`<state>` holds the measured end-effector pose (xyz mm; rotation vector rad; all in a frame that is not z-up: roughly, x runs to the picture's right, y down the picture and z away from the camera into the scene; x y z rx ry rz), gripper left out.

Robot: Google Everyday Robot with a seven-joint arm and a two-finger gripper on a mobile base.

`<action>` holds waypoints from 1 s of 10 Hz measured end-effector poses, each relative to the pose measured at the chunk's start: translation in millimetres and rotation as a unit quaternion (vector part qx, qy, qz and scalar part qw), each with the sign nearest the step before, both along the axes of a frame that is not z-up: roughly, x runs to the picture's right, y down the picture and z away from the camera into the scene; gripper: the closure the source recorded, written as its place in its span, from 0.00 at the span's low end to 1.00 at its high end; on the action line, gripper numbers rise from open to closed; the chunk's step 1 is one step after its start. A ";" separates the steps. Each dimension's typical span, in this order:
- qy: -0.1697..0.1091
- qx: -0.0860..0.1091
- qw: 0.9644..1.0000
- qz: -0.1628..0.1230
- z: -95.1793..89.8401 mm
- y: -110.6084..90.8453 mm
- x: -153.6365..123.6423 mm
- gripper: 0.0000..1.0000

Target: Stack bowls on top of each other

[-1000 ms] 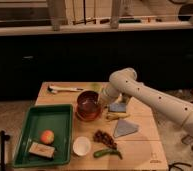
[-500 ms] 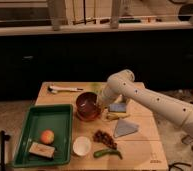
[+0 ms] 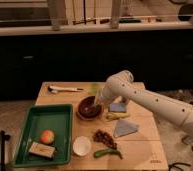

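Observation:
A glossy dark reddish-brown bowl (image 3: 88,108) sits on the wooden table (image 3: 140,145) right of the green tray. It seems to rest inside a second like bowl, whose rim shows just beneath it. My white arm reaches in from the right. My gripper (image 3: 98,100) is at the bowl's far right rim, right over or against it.
A green tray (image 3: 44,132) holds an orange fruit (image 3: 47,136) and a tan block (image 3: 41,150). Near the front are a small white bowl (image 3: 82,145), brown bits (image 3: 105,138), a green pepper (image 3: 108,153), a blue cloth (image 3: 125,128). A banana (image 3: 117,116) lies right of the dark bowl. A utensil (image 3: 64,89) lies at the back left.
The arm and gripper have shifted slightly left and down over the bowl. The bowl has dropped level into the lower bowl.

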<state>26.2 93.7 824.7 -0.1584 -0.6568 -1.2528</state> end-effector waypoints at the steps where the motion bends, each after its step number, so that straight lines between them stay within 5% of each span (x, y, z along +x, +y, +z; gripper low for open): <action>1: 0.000 0.000 1.000 0.000 0.5 -0.3 -0.4 0.20; 10: 0.017 0.003 0.999 -0.030 -10.3 -14.1 -14.0 0.20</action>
